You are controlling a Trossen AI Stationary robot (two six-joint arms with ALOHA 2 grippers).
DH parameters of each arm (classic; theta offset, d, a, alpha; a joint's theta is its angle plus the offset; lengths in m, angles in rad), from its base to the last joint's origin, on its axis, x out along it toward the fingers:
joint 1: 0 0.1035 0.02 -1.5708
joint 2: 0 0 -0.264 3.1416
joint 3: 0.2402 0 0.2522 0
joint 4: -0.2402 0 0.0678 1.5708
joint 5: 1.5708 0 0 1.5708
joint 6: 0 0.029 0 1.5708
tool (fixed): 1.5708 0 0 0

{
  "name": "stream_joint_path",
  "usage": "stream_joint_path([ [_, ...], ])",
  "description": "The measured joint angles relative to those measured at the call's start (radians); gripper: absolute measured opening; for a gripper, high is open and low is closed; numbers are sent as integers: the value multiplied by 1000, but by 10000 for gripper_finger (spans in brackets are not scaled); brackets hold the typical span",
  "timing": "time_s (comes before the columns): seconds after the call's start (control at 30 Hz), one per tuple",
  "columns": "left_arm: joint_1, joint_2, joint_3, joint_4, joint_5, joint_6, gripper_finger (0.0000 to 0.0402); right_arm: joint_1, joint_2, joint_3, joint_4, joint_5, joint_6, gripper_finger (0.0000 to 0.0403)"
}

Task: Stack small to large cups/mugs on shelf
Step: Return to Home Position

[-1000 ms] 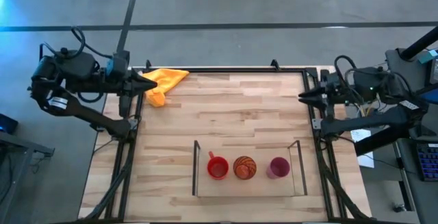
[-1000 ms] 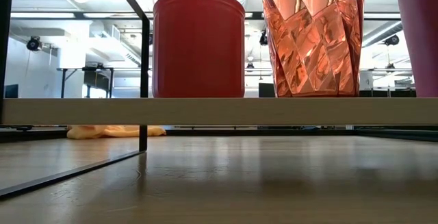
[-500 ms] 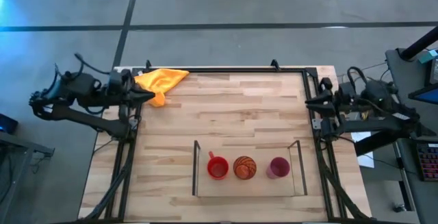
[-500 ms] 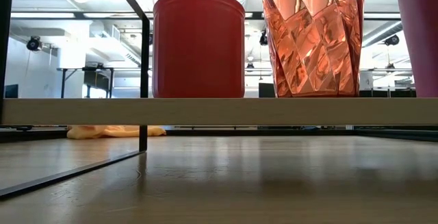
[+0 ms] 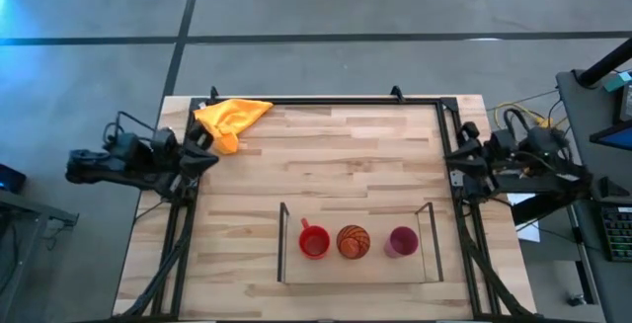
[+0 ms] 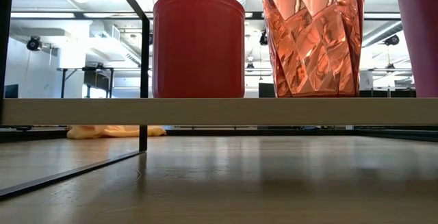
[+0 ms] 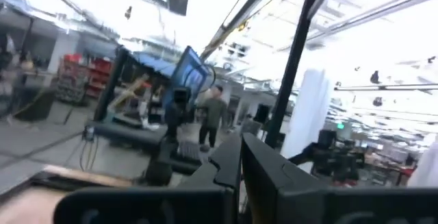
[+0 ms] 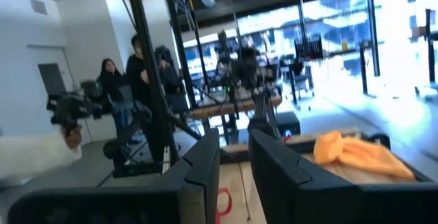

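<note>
so the red mug [image 5: 314, 243], orange cup [image 5: 354, 241] and magenta tumbler [image 5: 401, 241] sit in a row on the shelf [image 5: 355, 272], well apart from both grippers, roughly midway between them. left gripper [image 7: 239, 157] is pinched closed and empty, right gripper [image 8: 234, 142] a crack apart, empty too.

The high view looks straight down from well above and takes in the whole bench [image 5: 326, 155]. The low view sits at bench-top height, very near the shelf [image 6: 219, 111], and faces level into the room. It shares the red mug [image 6: 198, 42] and orange cup [image 6: 311, 35] with the high view. The left wrist view looks past the left end effector [image 7: 241, 145] into the room. The right wrist view looks past the right end effector [image 8: 234, 136] and shares the yellow cloth [image 8: 363, 152] with the high view.
</note>
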Motion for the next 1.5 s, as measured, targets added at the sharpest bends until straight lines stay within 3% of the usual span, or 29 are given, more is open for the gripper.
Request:
stream_joint_path([
  [0.17, 0, -21, -94, 37, 4, -16, 0, 0, -78, -41, 51, -3, -21, 79],
  [0.73, 0, -269, -303, 168, 31, 10, 0, 0, -79, -161, 177, -2, -13, 73],
  [1.03, 0, -268, -378, 185, 33, -37, 0, 0, -78, -248, 329, 2, -14, 75],
  [1.23, 0, -268, -473, 324, 46, -53, 0, 0, -78, -333, 418, 3, 42, 70],
  [1.5, 1, -268, -474, 315, 47, -95, 0, -1, -78, -444, 615, 3, 77, 77],
])
